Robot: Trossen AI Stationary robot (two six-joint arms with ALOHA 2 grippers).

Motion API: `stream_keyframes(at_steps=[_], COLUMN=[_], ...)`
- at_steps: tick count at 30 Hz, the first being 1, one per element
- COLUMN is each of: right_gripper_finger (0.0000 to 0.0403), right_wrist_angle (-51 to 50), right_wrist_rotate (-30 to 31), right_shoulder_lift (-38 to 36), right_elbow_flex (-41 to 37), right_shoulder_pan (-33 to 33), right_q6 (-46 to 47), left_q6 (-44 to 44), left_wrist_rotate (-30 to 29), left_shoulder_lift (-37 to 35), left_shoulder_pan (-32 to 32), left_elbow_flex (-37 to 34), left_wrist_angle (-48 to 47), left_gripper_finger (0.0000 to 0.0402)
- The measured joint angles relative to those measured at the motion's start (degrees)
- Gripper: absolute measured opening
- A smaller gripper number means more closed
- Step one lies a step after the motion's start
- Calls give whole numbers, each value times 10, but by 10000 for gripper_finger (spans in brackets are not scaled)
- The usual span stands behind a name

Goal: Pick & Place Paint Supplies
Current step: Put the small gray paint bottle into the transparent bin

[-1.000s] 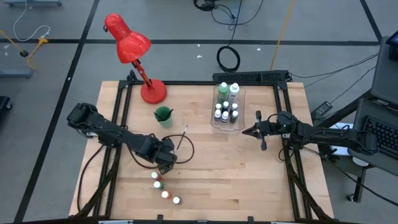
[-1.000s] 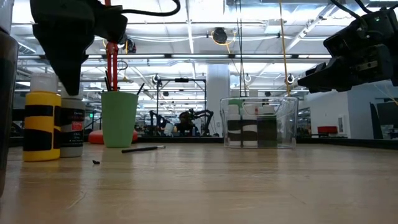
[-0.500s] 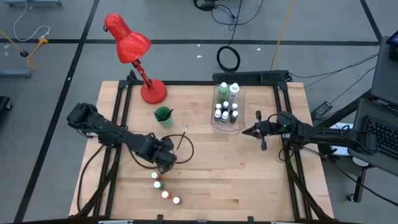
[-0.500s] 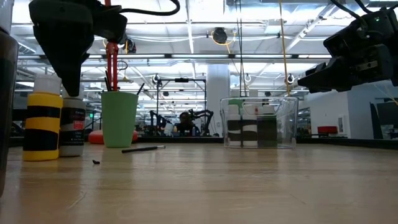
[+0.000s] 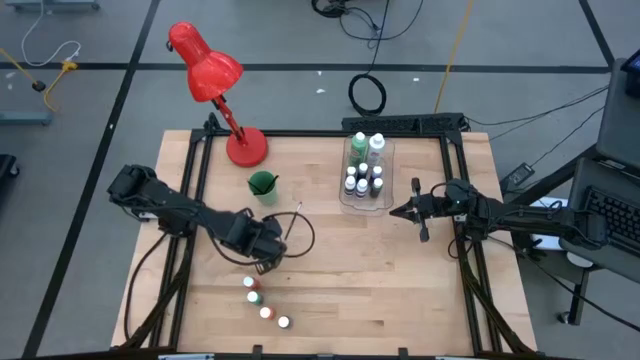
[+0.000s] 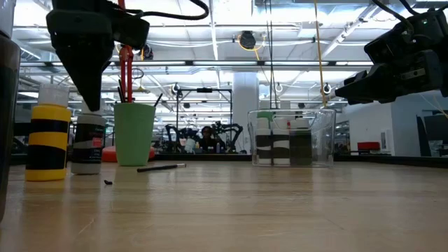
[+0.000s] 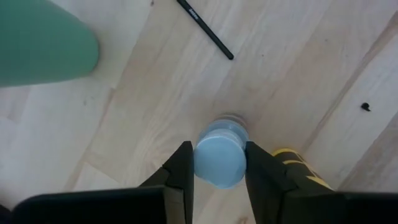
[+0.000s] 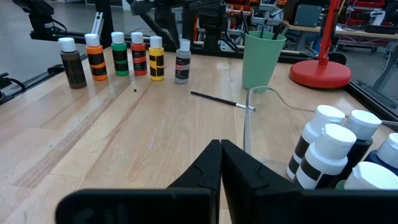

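Over the near-left part of the tabletop (image 5: 400,280), my left jaws (image 7: 217,163) stand one finger on each side of the white cap of a grey paint bottle (image 6: 88,143), touching it. It stands upright at the end of a row of small bottles (image 8: 121,57), beside the yellow one (image 6: 47,142), near the green cup (image 5: 262,185) and a loose paintbrush (image 7: 205,29). My right jaws (image 8: 221,163) hang clenched and empty beside the clear bin (image 5: 366,168) holding more bottles.

text: none legible — bottle labels (image 8: 182,64) too small | signs: none
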Motion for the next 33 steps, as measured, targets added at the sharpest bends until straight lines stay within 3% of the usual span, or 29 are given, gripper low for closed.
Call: stream_keyframes(at_steps=[8, 14, 18, 22, 29, 33], right_gripper_finger=[4, 4, 4, 4, 4, 4], right_wrist_angle=[0, 0, 0, 2, 5, 5], right_wrist_rotate=[0, 1, 1, 2, 1, 0], right_shoulder_lift=[0, 0, 0, 0, 0, 0], right_elbow_flex=[0, 0, 0, 0, 0, 0], right_shoulder_pan=[0, 0, 0, 0, 0, 0], right_q6=[-2, -1, -1, 0, -4, -17], left_q6=[42, 110, 157, 221, 382, 434], left_wrist_rotate=[-6, -14, -9, 0, 46, 41], left_shoulder_lift=[1, 1, 1, 47, 217, 324], left_shoulder_pan=[10, 29, 60, 119, 196, 218], left_elbow_flex=[10, 97, 190, 293, 547, 691], left_wrist_angle=[5, 8, 3, -52, -66, -60], left_gripper_finger=[93, 93, 93, 93, 94, 93])
